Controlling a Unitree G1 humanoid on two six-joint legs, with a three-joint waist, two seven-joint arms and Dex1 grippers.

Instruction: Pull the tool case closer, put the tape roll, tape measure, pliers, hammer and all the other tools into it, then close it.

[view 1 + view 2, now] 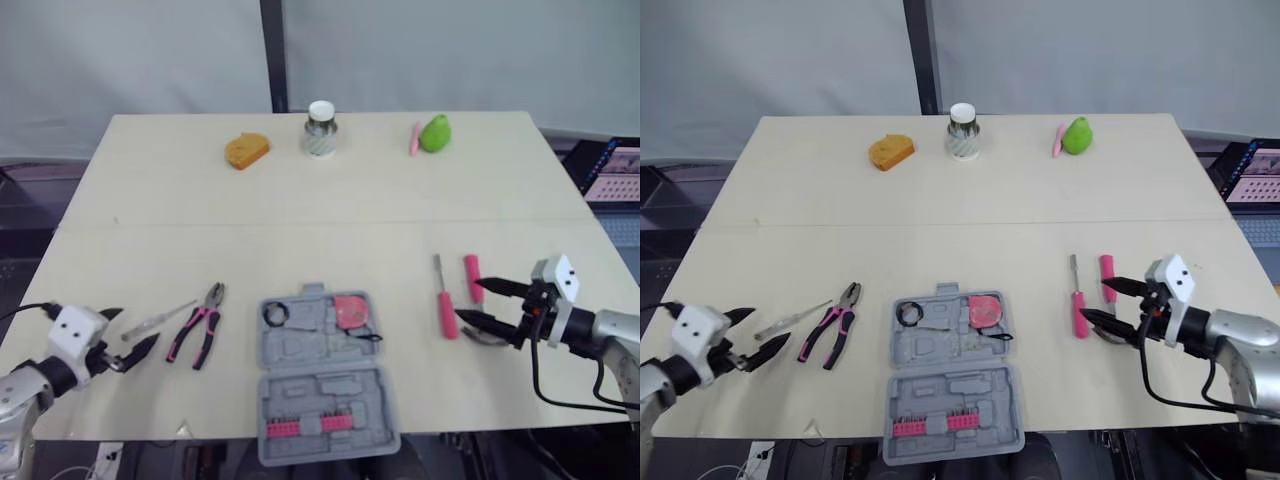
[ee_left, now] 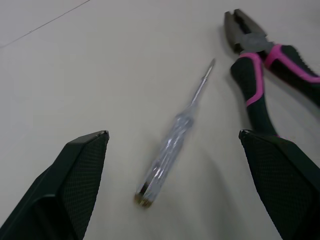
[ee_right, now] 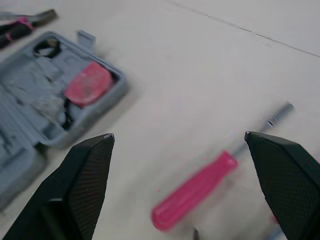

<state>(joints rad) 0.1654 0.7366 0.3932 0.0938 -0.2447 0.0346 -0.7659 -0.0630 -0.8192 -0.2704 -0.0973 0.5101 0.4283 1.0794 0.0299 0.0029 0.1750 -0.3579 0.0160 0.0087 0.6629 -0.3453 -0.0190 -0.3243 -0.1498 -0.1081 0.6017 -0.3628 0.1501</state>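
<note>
The open case (image 1: 325, 395) overhangs the near edge of the table (image 1: 300, 220), with the tape measure (image 1: 350, 310) and tape roll (image 1: 275, 314) inside. The left gripper (image 1: 135, 328), fingers spread, sits just left of a clear screwdriver (image 1: 150, 322) and the pliers (image 1: 198, 330). The right gripper (image 1: 470, 300), also spread, hides the near end of a pink handle (image 1: 471, 268) beside a pink screwdriver (image 1: 446, 315).

Laptop (image 1: 612, 172) cut off at right edge; pink item (image 1: 414, 138) upper right too small to identify; pink handle (image 1: 471, 268) partly behind right gripper (image 1: 469, 300).

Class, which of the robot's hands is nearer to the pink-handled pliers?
Left. The left hand sits just beside the pliers; the right hand is beyond the tool case.
</note>
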